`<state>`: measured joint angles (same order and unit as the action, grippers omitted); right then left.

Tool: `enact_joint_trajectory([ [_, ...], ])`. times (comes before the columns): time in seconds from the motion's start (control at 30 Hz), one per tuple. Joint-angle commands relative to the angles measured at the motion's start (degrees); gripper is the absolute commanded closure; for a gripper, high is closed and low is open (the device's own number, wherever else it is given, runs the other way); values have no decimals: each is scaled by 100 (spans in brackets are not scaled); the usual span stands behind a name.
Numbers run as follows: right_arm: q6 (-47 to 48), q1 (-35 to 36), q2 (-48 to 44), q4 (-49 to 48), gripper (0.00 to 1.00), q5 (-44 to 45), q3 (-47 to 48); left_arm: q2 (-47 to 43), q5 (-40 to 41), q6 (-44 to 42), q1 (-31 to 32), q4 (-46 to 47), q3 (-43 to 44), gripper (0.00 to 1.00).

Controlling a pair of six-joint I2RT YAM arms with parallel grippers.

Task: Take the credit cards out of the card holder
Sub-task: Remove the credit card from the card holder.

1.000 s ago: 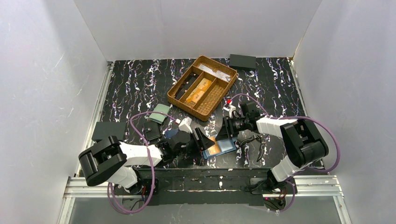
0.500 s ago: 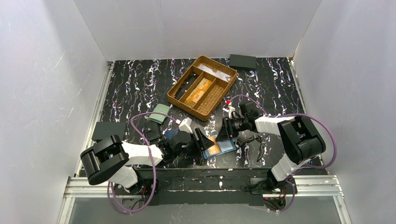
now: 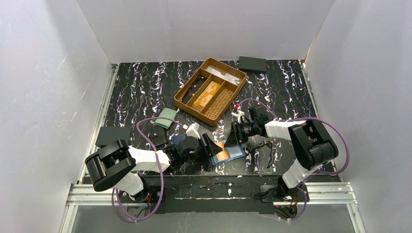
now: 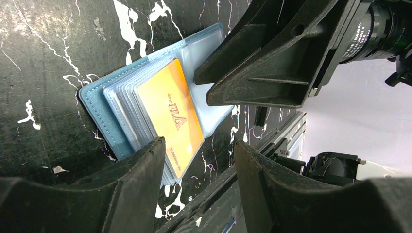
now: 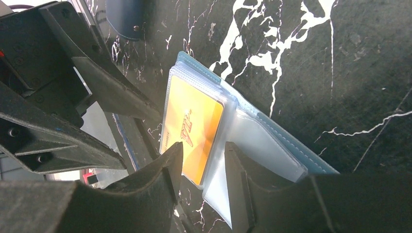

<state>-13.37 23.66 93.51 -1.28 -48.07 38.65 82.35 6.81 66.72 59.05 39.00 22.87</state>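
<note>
The light blue card holder [image 3: 236, 153] lies open and flat near the table's front edge, its clear sleeves fanned out. One orange credit card [image 3: 222, 154] marked VIP sits in the top sleeve. It also shows in the left wrist view [image 4: 170, 114] and the right wrist view [image 5: 194, 128]. My left gripper [image 3: 210, 144] is open, low at the holder's left end, with one finger [image 4: 121, 189] beside the card's edge. My right gripper [image 3: 237, 136] is open by a narrow gap over the sleeves, and the card's corner lies between its fingers [image 5: 163, 167].
A wicker basket [image 3: 228, 99] with orange cards in its compartments stands behind. A pale green wallet [image 3: 168, 117], a navy wallet [image 3: 179, 139] and a small black wallet [image 3: 158, 137] lie at the left. Black flat boxes [image 3: 112, 135] [image 3: 252, 63] lie at the left and back right.
The right arm has edged slightly left. The holder, the card and the left gripper look unmoved.
</note>
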Motion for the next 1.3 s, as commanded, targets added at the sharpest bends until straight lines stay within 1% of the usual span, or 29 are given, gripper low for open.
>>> enact_joint_trajectory([
  [0.0, 43, 25, 86, 79, 55, 22, 212, -12, 129, -8, -25, -13, -37, 48],
  [0.37, 67, 25, 98, 110, 55, 29, 235, 43, 145, 71, -25, -191, 18, 47],
  [0.43, 71, 24, 97, 110, 55, 34, 230, 59, 176, 142, -25, -273, 32, 48],
  [0.5, 71, 25, 107, 111, 55, 21, 230, 62, 201, 170, -25, -334, 41, 52],
  [0.87, 71, 25, 106, 119, 55, -15, 239, 178, 96, 167, -25, -434, 203, 53],
  [0.93, 71, 25, 110, 119, 55, -18, 247, 172, 80, 152, -24, -429, 224, 54],
  [0.97, 71, 25, 114, 119, 55, -20, 252, 170, 69, 142, -25, -429, 226, 56],
  [1.07, 71, 25, 107, 119, 55, -33, 250, 80, 96, 129, -25, -437, 207, 59],
  [1.27, 95, 25, 110, 119, 55, -1, 261, -314, 250, 89, -25, -461, 10, 58],
])
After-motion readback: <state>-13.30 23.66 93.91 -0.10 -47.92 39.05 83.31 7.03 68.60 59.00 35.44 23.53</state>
